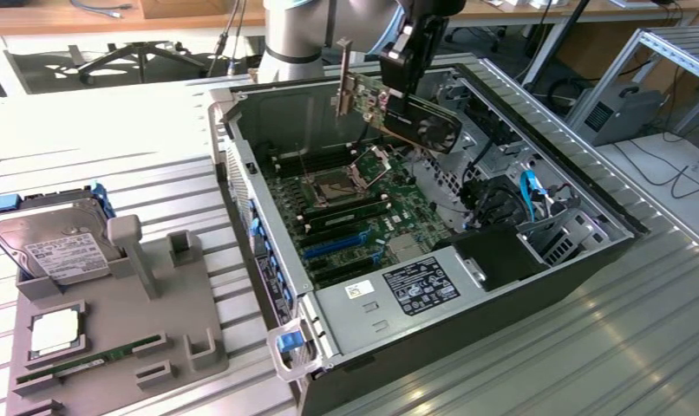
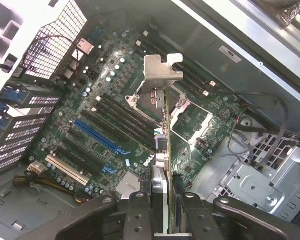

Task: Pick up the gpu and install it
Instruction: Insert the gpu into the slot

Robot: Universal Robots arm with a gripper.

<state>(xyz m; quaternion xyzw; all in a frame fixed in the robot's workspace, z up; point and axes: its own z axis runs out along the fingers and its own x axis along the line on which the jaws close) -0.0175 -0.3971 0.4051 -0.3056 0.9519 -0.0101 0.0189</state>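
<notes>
- Grip check: your gripper (image 1: 398,85) has its jaws closed on the gpu (image 1: 425,126), pinching the card's upper edge.
- In the wrist view, your gripper (image 2: 162,202) has a dark finger (image 2: 137,210) on either side of the gpu (image 2: 166,145). The card shows edge-on there, running away from the camera.
- Position: the gpu hangs in the air inside the opening of the computer case (image 1: 500,321), tilted, clear of the boards below and not seated in any slot.
- Silver bracket (image 1: 342,76) stands at the end toward the exterior view's left, rising above the case rim. The black fan shroud faces the exterior view's right.
- From the wrist you see the bracket (image 2: 162,72) at the far end of the card, its bent tab over the CPU socket area.
- Below the card lies the green motherboard (image 1: 349,225) (image 2: 115,115), with the CPU socket (image 1: 332,186) roughly beneath it.
- Blue expansion slot (image 1: 332,245) (image 2: 97,134) sits off to one side of the card's line, apart from it.
- Outside the case, at the exterior view's left, a grey fixture (image 1: 130,295) rests on the slatted metal table (image 1: 627,347).
- The fixture holds a hard drive (image 1: 51,247) standing at an angle, a processor chip (image 1: 55,331) lying flat, and a green RAM stick (image 1: 89,357) along its near edge.
</notes>
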